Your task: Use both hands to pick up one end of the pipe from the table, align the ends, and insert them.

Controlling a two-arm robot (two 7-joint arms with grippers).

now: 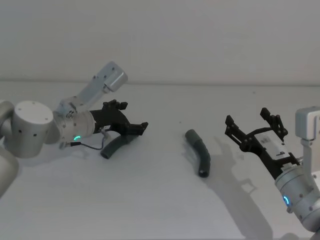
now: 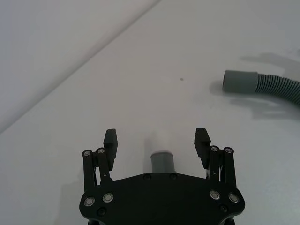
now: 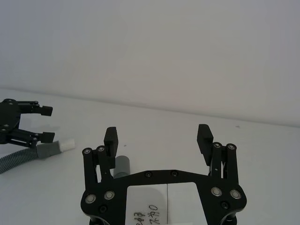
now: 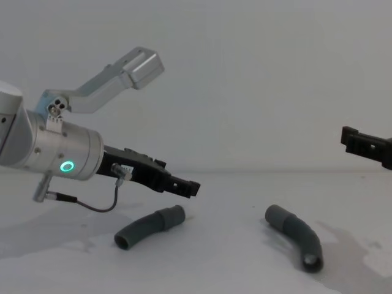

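Both pieces of the pipe are down flat on the tabletop (image 1: 150, 200), well apart, and neither is gripped. On the left, the left claw (image 2: 157, 140) hangs just above the left pipe piece (image 4: 150, 225) with its fingers (image 2: 110, 138) spread wide. From the chest you can see a gap between claw and hose, so there is no contact. The wrist camera looks straight down the open jaws, and that piece's grey end sits right between them, with its white stub (image 3: 68, 144) poking out ahead, away from the camera. The piece curves back and to the left under the arm, where the green ring light (image 4: 66, 166) glows on the wrist.

Over to the middle-right lies the right pipe piece (image 4: 298, 236), a ribbed dark grey bend. Its smooth cuff (image 2: 240, 81) is at the far end, turned towards the left piece, and its other end curls towards the near side. It rests between the two claws, closer to the right one.

The right claw (image 3: 158, 137) is out on the right, raised well clear of the tabletop. It is also wide open and holds nothing. The cuff shows just past one of its fingers (image 3: 111, 138) in the wrist view.
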